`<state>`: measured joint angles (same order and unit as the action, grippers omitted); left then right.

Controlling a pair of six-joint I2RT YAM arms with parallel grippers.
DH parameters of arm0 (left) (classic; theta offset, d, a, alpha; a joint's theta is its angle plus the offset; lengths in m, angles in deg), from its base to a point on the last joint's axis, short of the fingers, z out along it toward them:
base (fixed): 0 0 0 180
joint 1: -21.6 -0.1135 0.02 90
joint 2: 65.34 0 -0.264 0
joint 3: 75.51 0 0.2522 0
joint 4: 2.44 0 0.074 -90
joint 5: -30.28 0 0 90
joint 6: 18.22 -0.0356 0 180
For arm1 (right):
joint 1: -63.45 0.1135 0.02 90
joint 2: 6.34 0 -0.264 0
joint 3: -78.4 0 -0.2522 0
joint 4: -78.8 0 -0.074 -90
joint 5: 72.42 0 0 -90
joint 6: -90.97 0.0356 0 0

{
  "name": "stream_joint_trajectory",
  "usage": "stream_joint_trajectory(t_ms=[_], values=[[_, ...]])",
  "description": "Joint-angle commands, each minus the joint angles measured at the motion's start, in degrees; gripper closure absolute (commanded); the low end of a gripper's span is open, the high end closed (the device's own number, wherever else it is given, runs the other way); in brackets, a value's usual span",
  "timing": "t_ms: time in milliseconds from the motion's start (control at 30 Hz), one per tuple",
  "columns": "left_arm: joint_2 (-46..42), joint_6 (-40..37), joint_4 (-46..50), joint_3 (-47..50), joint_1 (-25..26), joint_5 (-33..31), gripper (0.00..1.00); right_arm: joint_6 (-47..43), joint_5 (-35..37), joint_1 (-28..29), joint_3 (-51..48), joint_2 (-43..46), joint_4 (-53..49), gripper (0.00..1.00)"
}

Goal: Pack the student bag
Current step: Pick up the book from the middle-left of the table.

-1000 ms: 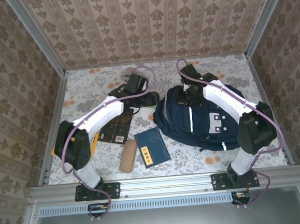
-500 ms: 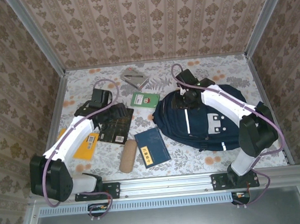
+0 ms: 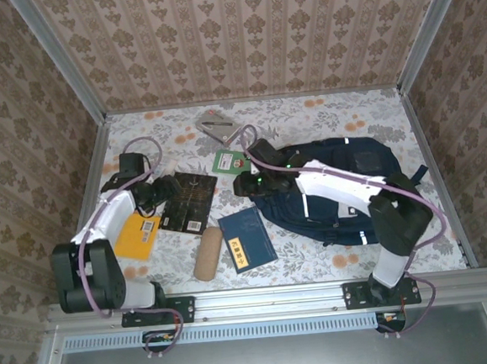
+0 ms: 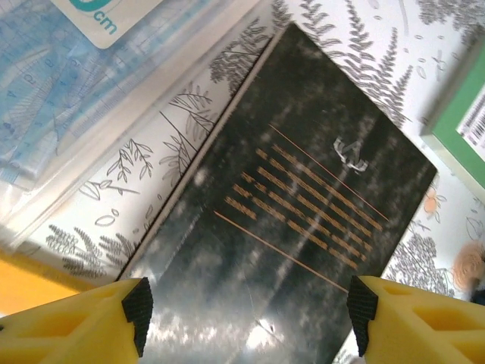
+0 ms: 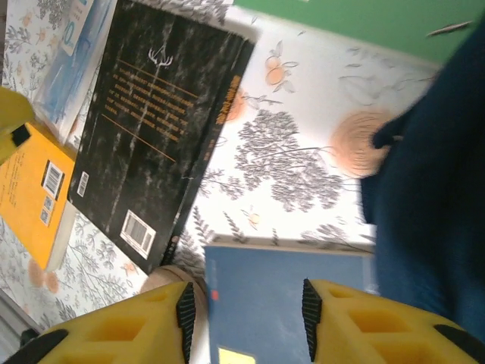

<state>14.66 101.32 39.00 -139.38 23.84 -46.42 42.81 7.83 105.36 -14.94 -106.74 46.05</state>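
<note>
The student bag is a large navy backpack lying on the right half of the table, and its edge shows at the right of the right wrist view. My right gripper reaches left past the bag. It hangs open above a blue book with nothing between its fingers. My left gripper hovers open over a black book, whose cover spans the gap between the pads without being touched.
A blue book, a tan cylinder, a black book, a yellow book, a green book and a grey set square lie on the floral table. A clear ruler pack lies left of the black book.
The left arm pulled back from the far middle to the left, over the black book. The right gripper left the top of the bag, swung left toward the blue book and opened.
</note>
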Motion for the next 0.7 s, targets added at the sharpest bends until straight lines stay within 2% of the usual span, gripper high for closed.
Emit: stream_joint_trajectory(t_ms=[0, 133, 400, 667], values=[[3.07, 0.08, -3.98, -0.35, -1.77, 5.50, 0.30, 8.45, -2.47, 0.97, 0.74, -4.94, 8.90, 0.52], [7.34, -0.62, -4.17, -2.04, -2.14, 3.81, 0.31, 12.41, -2.36, 2.58, 2.55, -9.86, 13.69, 0.52], [10.09, 0.80, -2.37, -0.67, -2.42, -0.72, 0.34, 14.31, -1.60, 4.39, 10.00, -18.70, 13.74, 0.52], [6.69, 6.71, -3.78, 5.20, -0.44, 2.94, 0.40, 14.53, -0.20, 4.51, 12.37, -22.84, 11.87, 0.52]])
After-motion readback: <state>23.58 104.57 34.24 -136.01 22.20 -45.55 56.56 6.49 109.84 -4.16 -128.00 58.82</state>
